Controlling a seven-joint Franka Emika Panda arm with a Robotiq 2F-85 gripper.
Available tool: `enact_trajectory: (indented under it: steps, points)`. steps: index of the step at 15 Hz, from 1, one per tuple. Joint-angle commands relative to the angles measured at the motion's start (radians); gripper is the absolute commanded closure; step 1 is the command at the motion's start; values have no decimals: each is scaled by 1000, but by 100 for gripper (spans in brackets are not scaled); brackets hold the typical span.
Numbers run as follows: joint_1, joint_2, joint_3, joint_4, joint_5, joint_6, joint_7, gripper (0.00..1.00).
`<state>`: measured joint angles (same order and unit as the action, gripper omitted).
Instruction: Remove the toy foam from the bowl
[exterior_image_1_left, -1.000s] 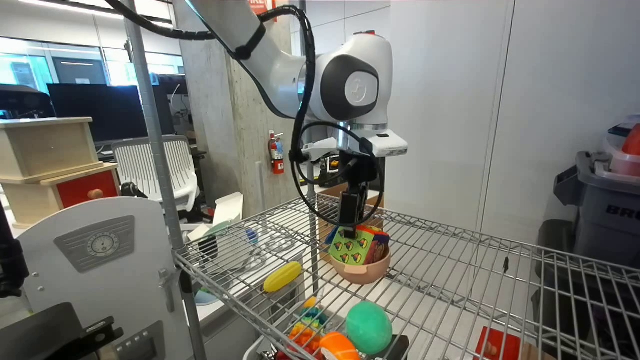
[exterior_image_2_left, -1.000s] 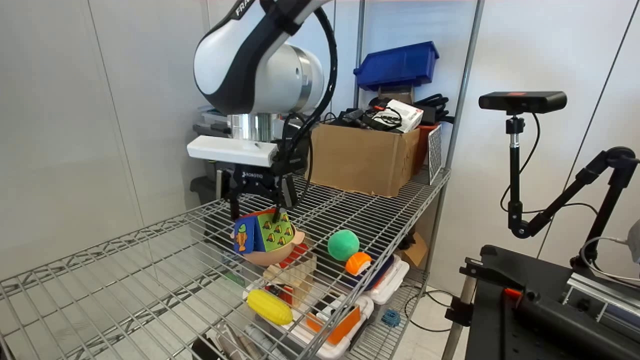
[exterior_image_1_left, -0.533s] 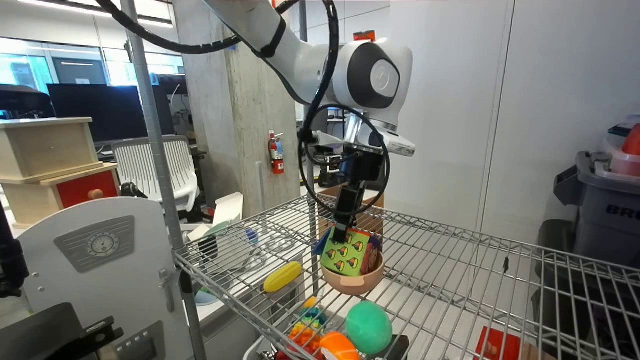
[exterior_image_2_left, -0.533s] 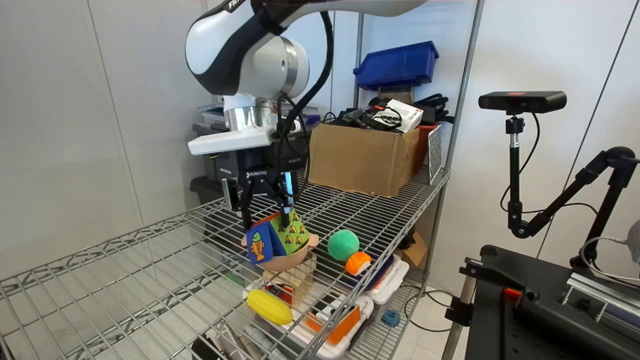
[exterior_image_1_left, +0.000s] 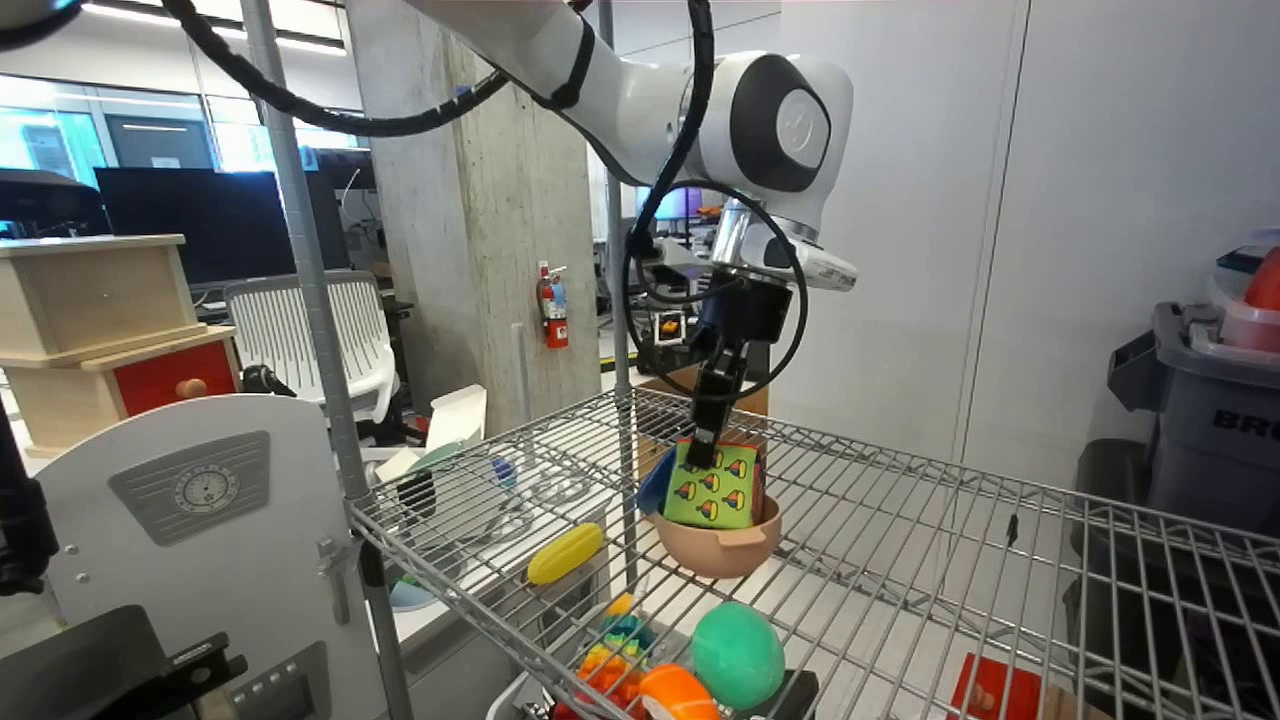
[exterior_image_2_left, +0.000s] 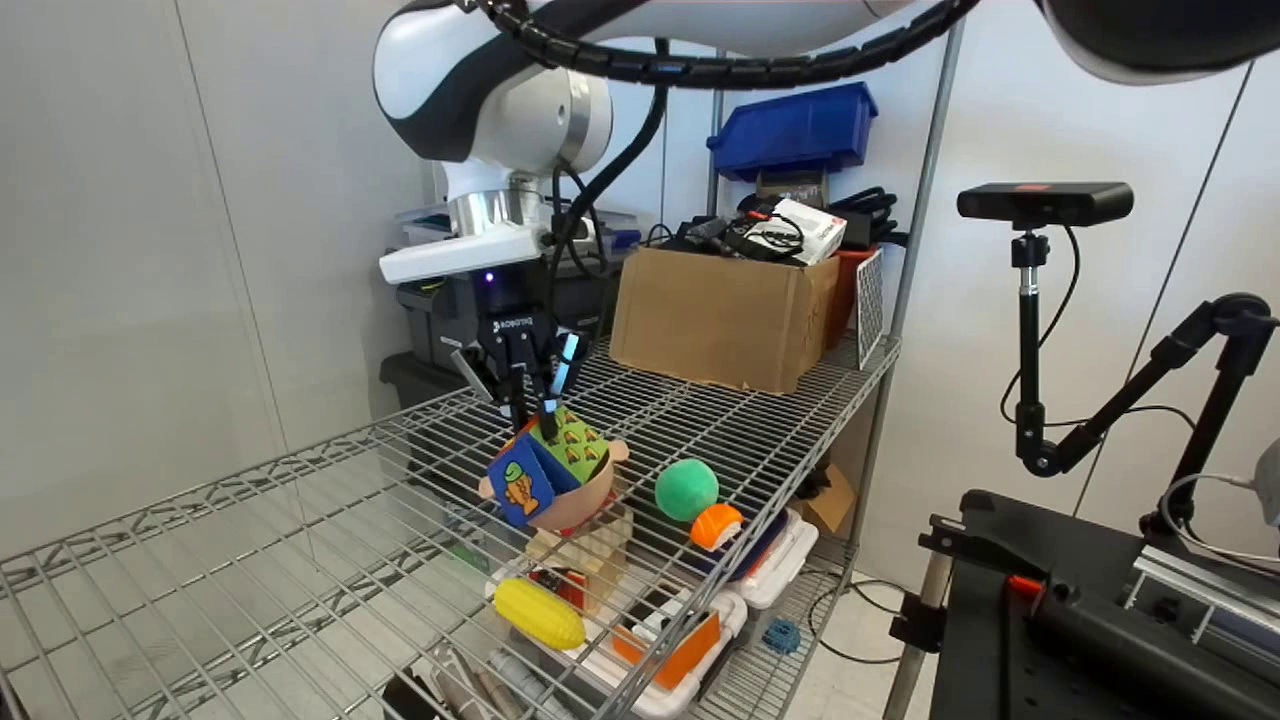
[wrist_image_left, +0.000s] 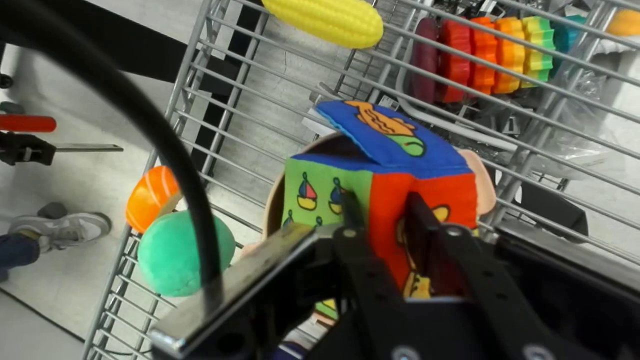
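The toy foam, a soft cloth-covered block with green, red and blue faces, sits inside the pinkish-tan bowl and rises above its rim. My gripper reaches down from above onto the block's upper part in both exterior views. In the wrist view one finger of the gripper presses the green side of the foam and the other dents the red side, pinching the edge between them. A blue flap with a fish leans out over the bowl. Much of the bowl's inside is hidden by the foam.
The bowl rests on a wire shelf. On it are a yellow corn toy, a green ball and an orange toy. A cardboard box stands at the far end, and a shelf post rises at a corner.
The fingers have come together on the foam's upper edge. The bowl and foam have shifted and turned a little, and the gripper has tilted over.
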<state>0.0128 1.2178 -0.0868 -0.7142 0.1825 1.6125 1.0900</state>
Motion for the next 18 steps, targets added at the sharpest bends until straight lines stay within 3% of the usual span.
enact_trajectory:
  steps: [1,8,12,15,18]
  points:
    - [3,23,3,74,-8,-43,-16,100]
    - [55,-145,9,-73,-11,-13,-153,99]
    - [114,-275,7,-215,-23,29,-241,99]
    - [170,-291,16,-271,-22,71,-276,99]
    - [207,-223,18,-247,-21,111,-300,99]
